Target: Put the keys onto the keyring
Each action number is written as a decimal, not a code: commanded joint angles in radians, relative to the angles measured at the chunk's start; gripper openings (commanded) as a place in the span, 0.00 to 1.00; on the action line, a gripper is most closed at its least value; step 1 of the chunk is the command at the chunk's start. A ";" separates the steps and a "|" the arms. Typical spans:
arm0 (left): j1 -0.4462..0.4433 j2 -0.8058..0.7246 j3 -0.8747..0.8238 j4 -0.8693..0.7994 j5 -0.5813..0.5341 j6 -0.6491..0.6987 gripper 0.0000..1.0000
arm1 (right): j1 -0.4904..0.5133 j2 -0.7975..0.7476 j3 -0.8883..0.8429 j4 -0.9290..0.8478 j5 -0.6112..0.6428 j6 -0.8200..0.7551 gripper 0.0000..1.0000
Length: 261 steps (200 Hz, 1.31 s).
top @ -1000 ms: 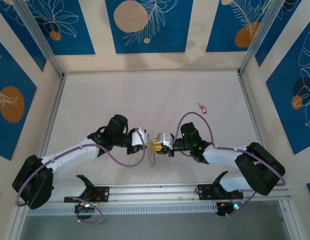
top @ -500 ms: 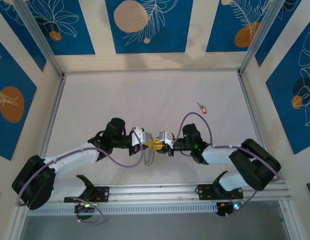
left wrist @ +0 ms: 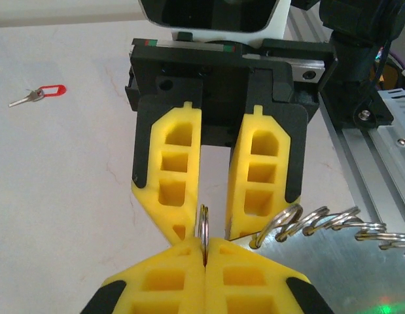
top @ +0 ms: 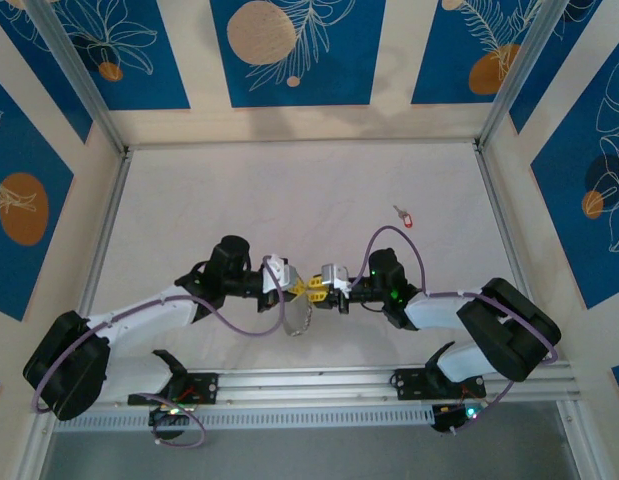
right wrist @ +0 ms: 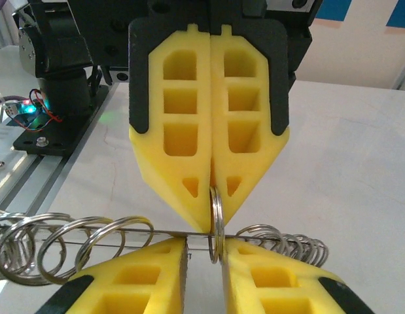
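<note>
Left wrist view has the left gripper (left wrist: 205,247) at the bottom of the picture. Its yellow fingers are pressed together and clamp the lower edge of one upright ring (left wrist: 203,229). This ring belongs to the keyring (left wrist: 320,221), which here is a flat grey plate with silver rings through holes along its edge, trailing off beside the fingertips.

Facing it is the right gripper (right wrist: 203,247). Its jaws stand a little apart and straddle the same ring without clamping it. In the right wrist view the ring sits close to one of its fingers, possibly brushing it, though the contact is hard to make out. More rings of the keyring fan out to both sides of the fingertips, strung along the edge of the thin plate, seen edge-on.

In the top external view the two grippers meet tip to tip over the table (top: 239,190), about midway between its left and right edges and toward the near edge. The loose part of the keyring hangs below them.

A key (top: 403,213) with a red tag lies flat on the table, farther back and toward the right edge, well apart from both grippers.
</note>
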 commanded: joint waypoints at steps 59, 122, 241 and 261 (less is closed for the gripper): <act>-0.010 -0.003 0.042 -0.072 0.031 0.056 0.00 | 0.003 -0.060 -0.002 0.040 -0.045 -0.010 0.12; -0.008 -0.052 0.120 -0.303 -0.077 0.182 0.27 | 0.049 -0.128 0.081 -0.281 0.104 -0.136 0.00; -0.012 0.037 0.230 -0.487 -0.186 0.287 0.00 | 0.093 -0.157 0.154 -0.426 0.204 -0.146 0.00; -0.012 0.033 0.223 -0.474 -0.182 0.272 0.00 | 0.079 -0.153 0.127 -0.354 0.185 -0.115 0.09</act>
